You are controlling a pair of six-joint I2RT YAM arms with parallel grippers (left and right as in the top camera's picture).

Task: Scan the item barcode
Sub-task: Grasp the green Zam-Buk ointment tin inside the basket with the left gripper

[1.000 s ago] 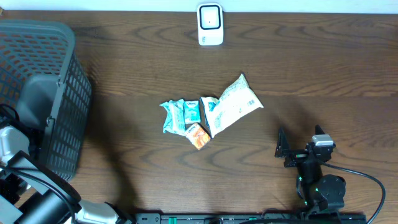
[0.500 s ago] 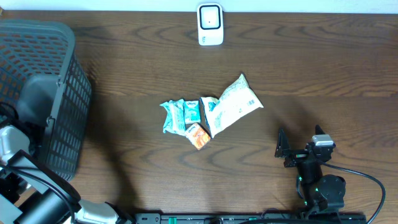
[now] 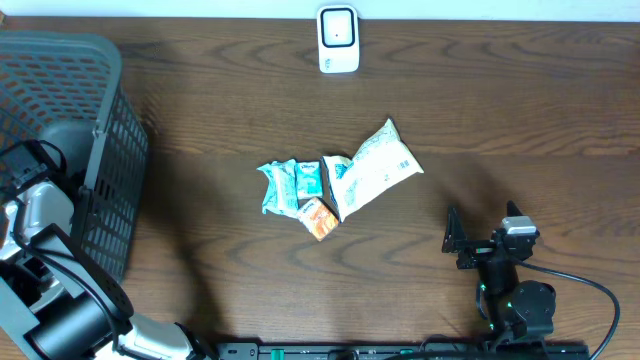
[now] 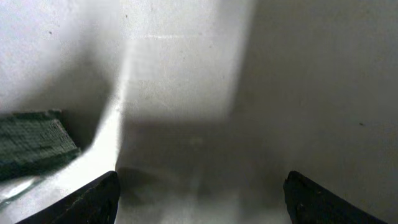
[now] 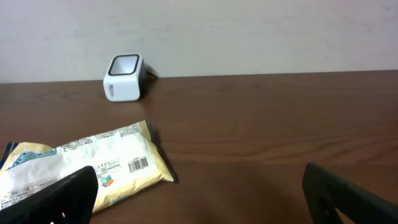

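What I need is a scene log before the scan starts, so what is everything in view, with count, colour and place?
scanner: one, white, far edge of the table, centre
basket: one, dark grey mesh, left end of the table
large bag: one, white with green print, table centre, barcode facing up
teal packets: apparently two, teal, right beside the large bag on its left
small packet: one, orange, on the near side of the teal packets
table: one, dark brown wood
left gripper: one, black fingers, open and empty, at the basket
right gripper: one, black fingers, open and empty, near right of the table, pointing toward the far edge
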